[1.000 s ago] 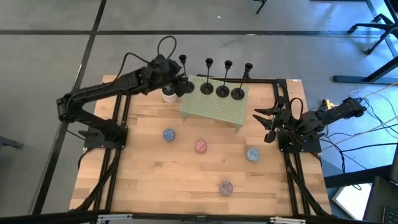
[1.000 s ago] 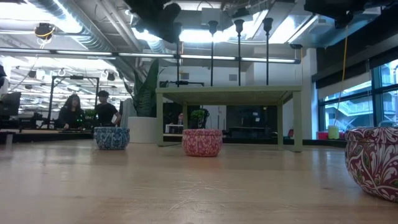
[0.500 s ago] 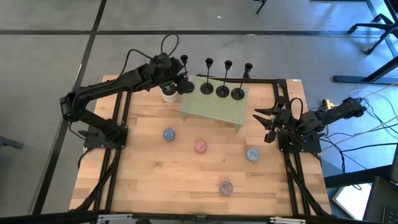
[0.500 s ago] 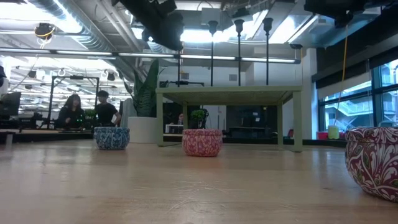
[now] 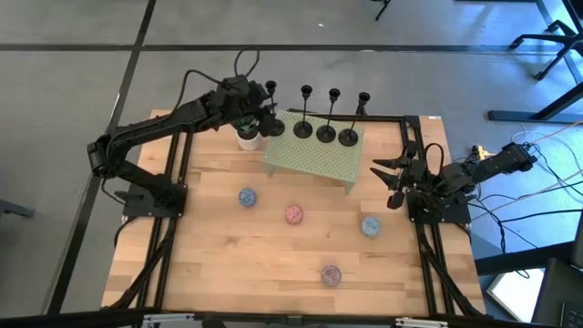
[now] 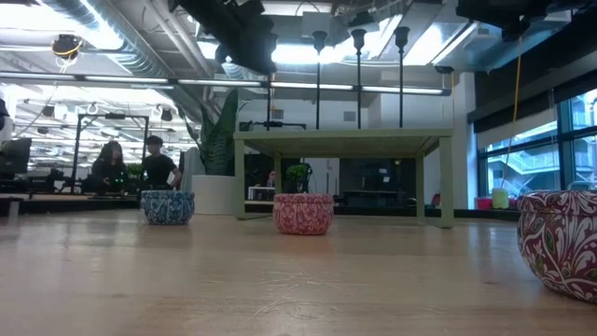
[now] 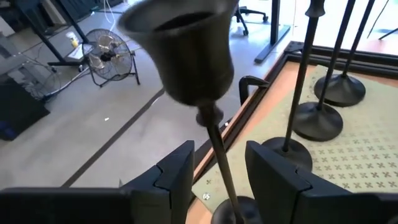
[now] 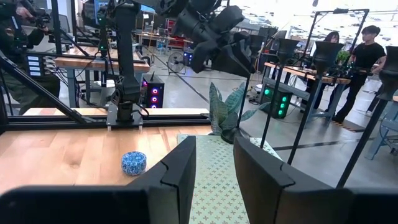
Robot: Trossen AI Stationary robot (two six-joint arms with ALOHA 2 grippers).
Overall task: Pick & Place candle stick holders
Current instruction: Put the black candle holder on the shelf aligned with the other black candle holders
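Four black candle stick holders stand by their disc bases in a row on a low green perforated stand (image 5: 314,150): the leftmost (image 5: 275,128), two middle ones (image 5: 301,130) (image 5: 326,134) and the rightmost (image 5: 348,138). My left gripper (image 5: 268,119) is open at the leftmost holder. In the left wrist view its fingers (image 7: 181,171) stand on either side of the thin stem (image 7: 219,155), below the cup top (image 7: 180,50), with a gap on both sides. My right gripper (image 5: 393,179) is open and empty at the table's right edge.
A white pot with a plant (image 5: 247,138) stands beside the stand's left far corner, under my left arm. Several small round patterned tins lie on the wooden table: blue (image 5: 247,196), pink (image 5: 293,214), blue (image 5: 369,225), purple (image 5: 330,273). People show in the room beyond (image 6: 131,166).
My left gripper has moved a little toward the far edge and closer around the leftmost holder's stem, and sits lower in the low view. The holders have stayed in place.
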